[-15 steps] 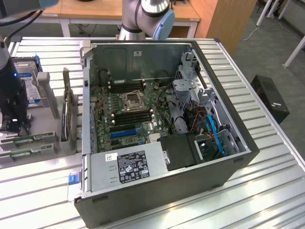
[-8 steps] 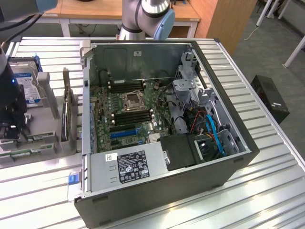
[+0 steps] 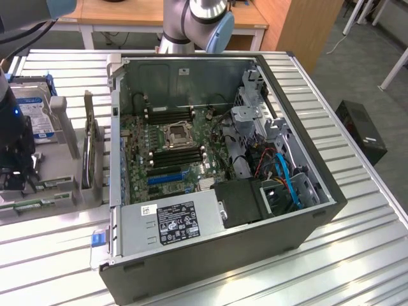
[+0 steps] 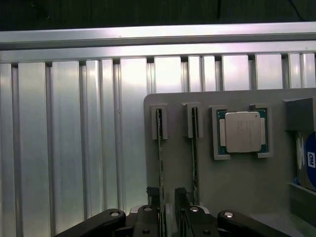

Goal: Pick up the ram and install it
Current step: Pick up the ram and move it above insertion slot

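- Aluminium slats form the tabletop (image 3: 357, 255). A grey tray (image 4: 237, 197) lies flat at the exterior view's left, and an open case (image 3: 319, 210) fills the middle.
- Tray contents, going in from one tray edge:
  - the ram (image 4: 159, 148), standing on edge in a narrow slot
  - a second stick (image 4: 195, 148) in the next slot, just beside it
  - a CPU (image 4: 242, 132) in a square recess
  - a drive (image 4: 308, 163) with a blue label
- The gripper (image 4: 166, 193) hangs over the tray with its jaws mostly closed, one finger on either side of one end of the ram. Whether either finger touches it cannot be told.
- The second stick stands just outside one finger, close alongside.
- A card (image 3: 89, 143) stands upright between the tray and the case.
- Case contents:
  - a green board (image 3: 137, 166) with a socket (image 3: 175, 135)
  - black slots (image 3: 169, 115) on either side of the socket
  - a power supply (image 3: 175, 223) along the near wall
  - blue cables (image 3: 287, 178) toward the exterior view's right
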You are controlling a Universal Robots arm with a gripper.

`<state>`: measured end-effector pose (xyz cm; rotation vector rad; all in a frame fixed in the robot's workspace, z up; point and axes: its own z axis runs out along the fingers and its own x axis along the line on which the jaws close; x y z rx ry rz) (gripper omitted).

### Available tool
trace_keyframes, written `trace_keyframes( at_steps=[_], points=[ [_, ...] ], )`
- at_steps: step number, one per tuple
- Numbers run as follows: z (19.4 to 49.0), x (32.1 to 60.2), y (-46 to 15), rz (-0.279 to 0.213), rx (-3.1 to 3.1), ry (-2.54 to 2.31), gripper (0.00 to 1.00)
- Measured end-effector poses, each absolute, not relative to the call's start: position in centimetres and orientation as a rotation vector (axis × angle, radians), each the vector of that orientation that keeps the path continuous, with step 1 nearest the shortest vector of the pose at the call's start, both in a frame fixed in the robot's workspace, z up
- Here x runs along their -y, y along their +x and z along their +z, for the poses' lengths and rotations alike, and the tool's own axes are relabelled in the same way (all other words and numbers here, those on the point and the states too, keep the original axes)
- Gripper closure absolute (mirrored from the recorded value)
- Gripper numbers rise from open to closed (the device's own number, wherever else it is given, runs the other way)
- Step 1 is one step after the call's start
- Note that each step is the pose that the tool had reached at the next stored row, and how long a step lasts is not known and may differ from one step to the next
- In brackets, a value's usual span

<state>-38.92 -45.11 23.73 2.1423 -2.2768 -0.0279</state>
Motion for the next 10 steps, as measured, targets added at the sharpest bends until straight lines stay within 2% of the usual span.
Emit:
trace_keyframes(
  at_steps=[10],
  points=[
    [22.2, 45.3, -38.9, -0.028, 2.277, 2.142, 0.73]
  ],
)
